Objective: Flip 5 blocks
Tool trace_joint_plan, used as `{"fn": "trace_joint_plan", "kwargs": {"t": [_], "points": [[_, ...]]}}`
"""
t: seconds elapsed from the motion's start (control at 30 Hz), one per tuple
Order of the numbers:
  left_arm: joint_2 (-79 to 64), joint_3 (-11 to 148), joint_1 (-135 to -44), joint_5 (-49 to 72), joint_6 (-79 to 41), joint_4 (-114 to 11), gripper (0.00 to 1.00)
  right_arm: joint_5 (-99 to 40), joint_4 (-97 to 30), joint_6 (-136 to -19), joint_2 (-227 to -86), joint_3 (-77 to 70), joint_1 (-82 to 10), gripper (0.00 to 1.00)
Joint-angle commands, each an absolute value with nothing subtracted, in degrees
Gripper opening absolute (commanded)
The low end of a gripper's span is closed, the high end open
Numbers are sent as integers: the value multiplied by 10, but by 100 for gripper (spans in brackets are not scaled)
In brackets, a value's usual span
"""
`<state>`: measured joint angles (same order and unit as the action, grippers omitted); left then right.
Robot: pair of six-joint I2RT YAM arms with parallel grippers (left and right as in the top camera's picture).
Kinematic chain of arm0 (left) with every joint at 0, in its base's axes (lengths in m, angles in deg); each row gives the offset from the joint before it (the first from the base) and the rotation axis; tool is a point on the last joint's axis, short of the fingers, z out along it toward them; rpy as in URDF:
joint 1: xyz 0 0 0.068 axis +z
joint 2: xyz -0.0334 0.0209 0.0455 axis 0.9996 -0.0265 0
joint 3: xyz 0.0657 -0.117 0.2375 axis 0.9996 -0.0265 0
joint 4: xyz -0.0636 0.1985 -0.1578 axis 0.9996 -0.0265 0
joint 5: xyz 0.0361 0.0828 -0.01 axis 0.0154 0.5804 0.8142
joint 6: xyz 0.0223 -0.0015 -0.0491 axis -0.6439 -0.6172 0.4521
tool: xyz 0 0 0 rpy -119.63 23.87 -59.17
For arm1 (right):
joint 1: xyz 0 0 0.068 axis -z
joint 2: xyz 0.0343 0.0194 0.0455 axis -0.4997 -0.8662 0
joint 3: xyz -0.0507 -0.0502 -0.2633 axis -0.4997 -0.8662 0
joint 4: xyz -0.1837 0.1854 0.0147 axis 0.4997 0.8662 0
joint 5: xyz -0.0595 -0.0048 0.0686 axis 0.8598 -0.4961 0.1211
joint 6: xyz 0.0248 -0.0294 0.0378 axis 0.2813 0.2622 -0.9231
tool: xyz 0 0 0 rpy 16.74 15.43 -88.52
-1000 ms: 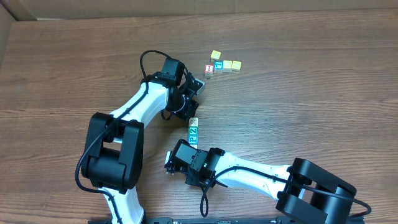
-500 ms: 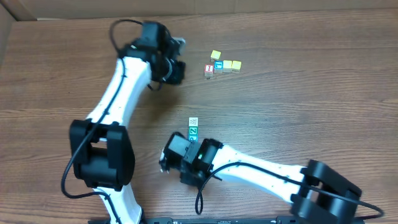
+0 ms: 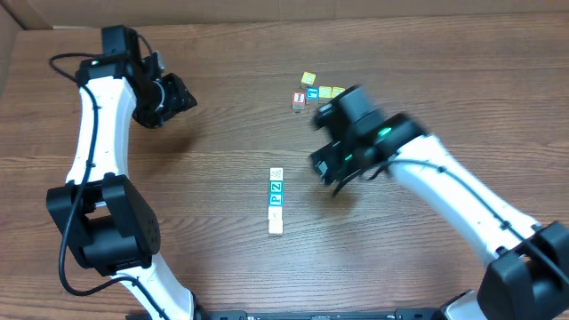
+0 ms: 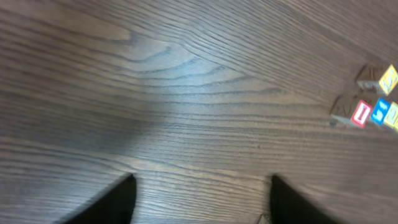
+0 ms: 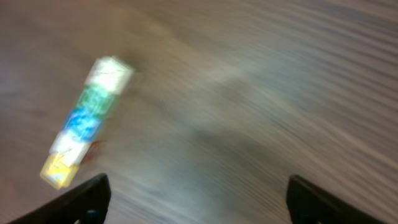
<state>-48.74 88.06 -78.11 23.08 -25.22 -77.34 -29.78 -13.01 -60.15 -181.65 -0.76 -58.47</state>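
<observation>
Five blocks lie in a straight row mid-table: a whitish one (image 3: 276, 174), a teal-green one (image 3: 276, 187), a blue one (image 3: 276, 199), a whitish one (image 3: 276, 213) and a pale cream one (image 3: 276, 227). The right wrist view shows the same row (image 5: 87, 118), blurred, at upper left. My right gripper (image 3: 325, 166) (image 5: 199, 202) hovers to the right of the row, open and empty, smeared by motion. Over bare wood at the far left, my left gripper (image 3: 182, 96) (image 4: 202, 202) is open with nothing between its fingers.
A separate cluster sits at the back: a red-faced cube (image 3: 299, 99) (image 4: 360, 113), a blue-faced cube (image 3: 312, 92) (image 4: 380, 112) and yellow cubes (image 3: 308, 79) (image 3: 332, 92) (image 4: 388, 78). A cardboard wall (image 3: 18, 18) borders the table's far left corner.
Both arms have swung away from the row: the left up to the far left, the right from the front round to the row's right. Both grippers opened. The row's lower blocks are now uncovered.
</observation>
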Motion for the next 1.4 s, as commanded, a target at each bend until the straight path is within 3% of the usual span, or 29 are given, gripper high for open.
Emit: {"fn": "trace_joint_plan", "kwargs": {"t": [0.0,0.13,0.23,0.53,1.37], "points": [[-486,882,-788,228,-239,-776,73,-307,-124,-664,-1812,0,-507,100],[-486,882,-796,228,-239,-772,96,-307,-119,-684,-1812,0,-422,100],[-486,882,-803,228,-239,-770,100,-307,-117,-684,-1812,0,-375,100],[-486,882,-808,228,-239,-770,100,-307,-116,-684,-1812,0,-318,100],[-486,882,-808,228,-239,-770,100,-307,-116,-684,-1812,0,-318,100]]}}
